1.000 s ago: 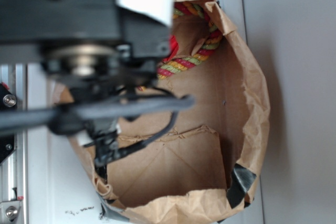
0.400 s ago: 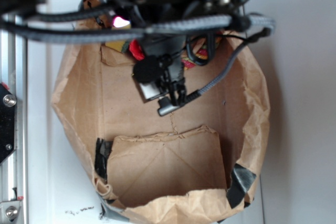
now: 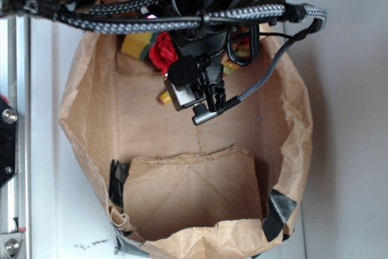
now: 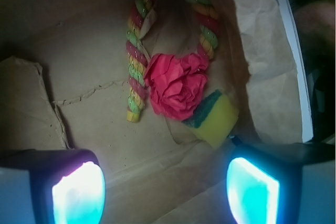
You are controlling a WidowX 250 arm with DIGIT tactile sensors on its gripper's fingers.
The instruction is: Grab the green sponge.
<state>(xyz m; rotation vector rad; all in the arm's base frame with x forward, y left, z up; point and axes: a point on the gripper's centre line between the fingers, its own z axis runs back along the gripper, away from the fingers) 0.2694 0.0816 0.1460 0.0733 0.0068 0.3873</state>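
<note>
The gripper (image 4: 165, 192) hangs with its jaws spread wide and nothing between them, its two glowing fingertips (image 4: 79, 195) low in the wrist view. Beyond them lie three things inside one brown paper bag (image 3: 291, 89): one green sponge (image 4: 218, 119), near the right fingertip, touching one red paper flower (image 4: 176, 87), which sits inside the curl of one striped rope (image 4: 136, 72).

lab bench, aluminium rail (image 3: 17, 89), paper bag (image 3: 291, 119)
</note>
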